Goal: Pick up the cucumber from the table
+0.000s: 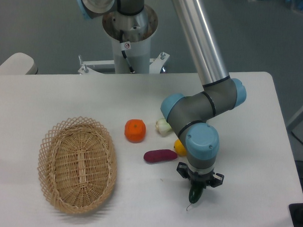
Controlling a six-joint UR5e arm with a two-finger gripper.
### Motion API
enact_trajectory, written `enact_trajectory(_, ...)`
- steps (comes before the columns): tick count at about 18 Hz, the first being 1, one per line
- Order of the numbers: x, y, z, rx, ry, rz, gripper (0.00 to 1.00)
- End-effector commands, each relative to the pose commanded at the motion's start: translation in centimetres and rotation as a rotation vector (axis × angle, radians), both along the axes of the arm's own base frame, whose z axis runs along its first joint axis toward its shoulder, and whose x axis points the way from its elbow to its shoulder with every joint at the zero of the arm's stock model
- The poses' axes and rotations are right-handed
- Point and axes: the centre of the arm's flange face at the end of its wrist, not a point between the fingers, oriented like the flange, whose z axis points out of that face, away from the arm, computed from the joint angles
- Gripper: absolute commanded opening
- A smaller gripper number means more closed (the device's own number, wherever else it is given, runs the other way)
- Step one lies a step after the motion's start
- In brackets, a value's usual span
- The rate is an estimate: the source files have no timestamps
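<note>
The cucumber (194,195) lies on the white table (66,100) near the front edge, right of centre. Only its dark green lower end and thin stem tip show; the rest is hidden under the wrist. My gripper (198,183) points straight down over it, its fingers drawn in against the cucumber's sides, shut on it. The cucumber still looks to be at table level.
A purple eggplant (159,155) and a yellow vegetable (179,147) lie just up-left of the gripper. Behind them are a bok choy (163,127) and an orange (134,130). A wicker basket (78,163) stands at the left. The table's front edge is near.
</note>
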Motion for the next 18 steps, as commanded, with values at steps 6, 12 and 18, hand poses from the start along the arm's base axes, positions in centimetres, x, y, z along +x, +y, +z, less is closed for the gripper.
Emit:
enact_trajectory(6,1.7,2.9,8.6,0.06,0.099,-0.11,0.28)
enact_trajectory(12,9.5,4.0,17.4,0.025,0.094,-0.323,0.28)
enact_trajectory(18,12.0,2.4,21.2,-0.05,0.037,-0.46,0.28)
